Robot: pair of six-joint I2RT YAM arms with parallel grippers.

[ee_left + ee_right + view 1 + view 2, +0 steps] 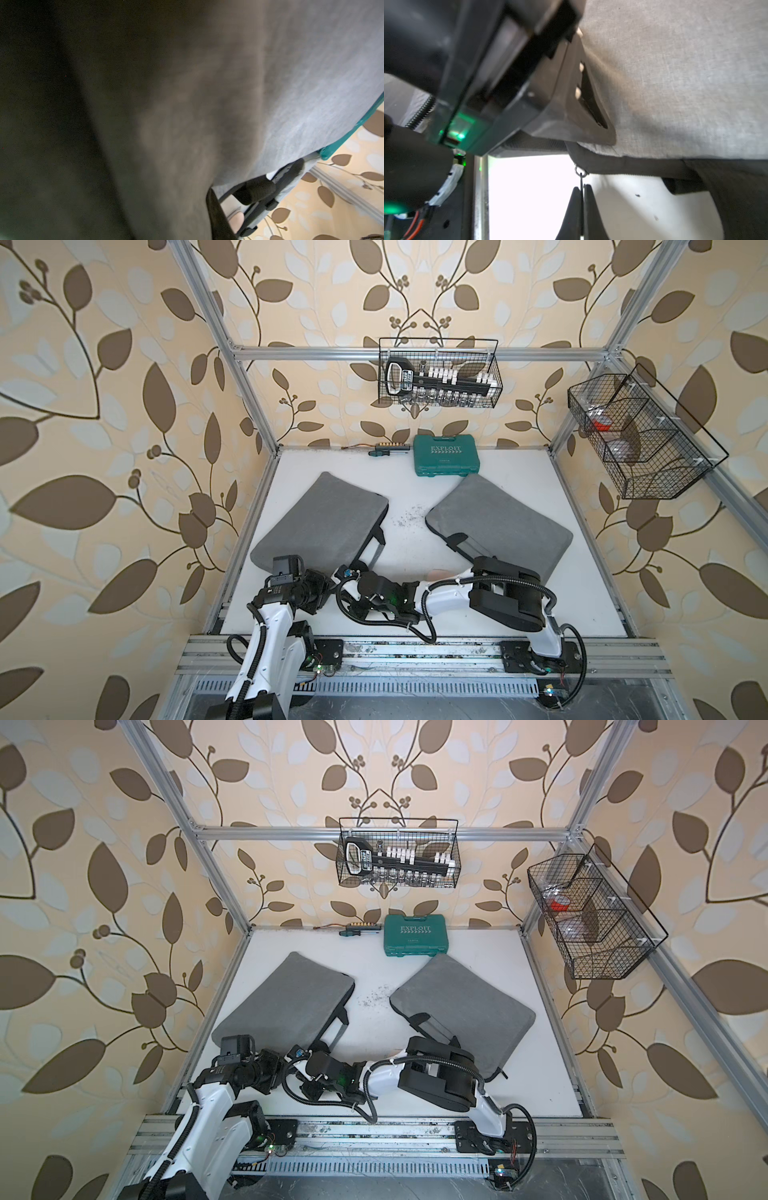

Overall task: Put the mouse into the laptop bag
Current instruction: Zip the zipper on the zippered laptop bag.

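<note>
The white worktop [415, 622] carries two grey bags, both lying flat in both top views. The left bag [320, 522] and the right bag [503, 518] are angled towards each other, apart, with bare worktop between them.

The right arm [507, 597] reaches across the front to the left bag's near corner. The left arm [266, 614] comes up to the same corner.

On the back wall hangs a wire basket [440, 373] of tools. A second basket [640, 439] hangs on the right side. A green case [446, 456] sits at the back of the worktop, just behind the right bag.

The left fingers [564, 120] press against the left bag's grey top. I cannot tell whether they are open or closed.

The right fingers [574, 209] are closed, pinching the zip pull [581, 178] that hangs from the bag's dark edge.

The mouse [437, 572] is outside both bags, on the worktop near the front between them. It shows only as a pale sliver, mostly hidden by the right arm. The left wrist view catches a bit of it too [235, 218].

A screwdriver [382, 452] lies left of the case.
</note>
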